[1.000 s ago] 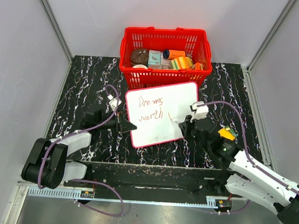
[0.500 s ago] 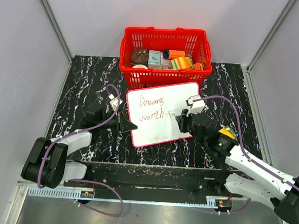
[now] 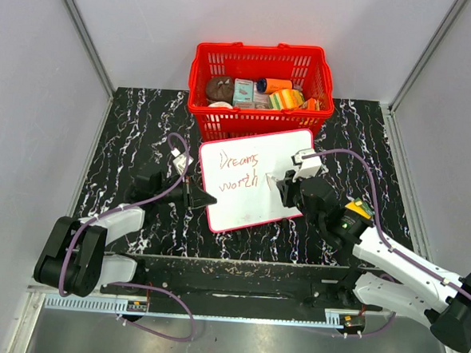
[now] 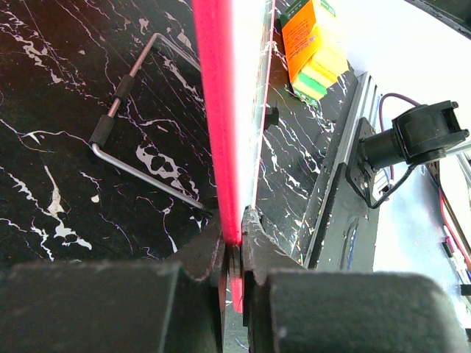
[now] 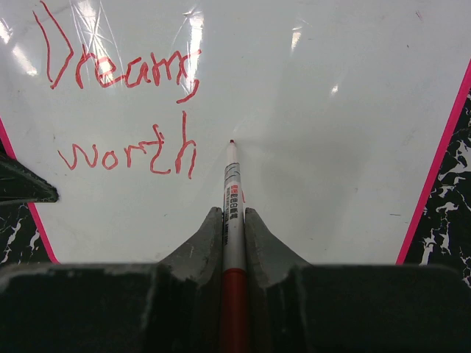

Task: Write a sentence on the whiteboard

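left jaws clamp whiteboard (image 3: 245,213) rim | right jaws pinch marker (image 5: 233,198)

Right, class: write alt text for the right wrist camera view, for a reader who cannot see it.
The right end effector grips a red-and-white marker, its tip at the whiteboard just right of the last word. Red handwriting reads "Dreams" above "worth"; the board's pink rim and black marbled table show at the corners.
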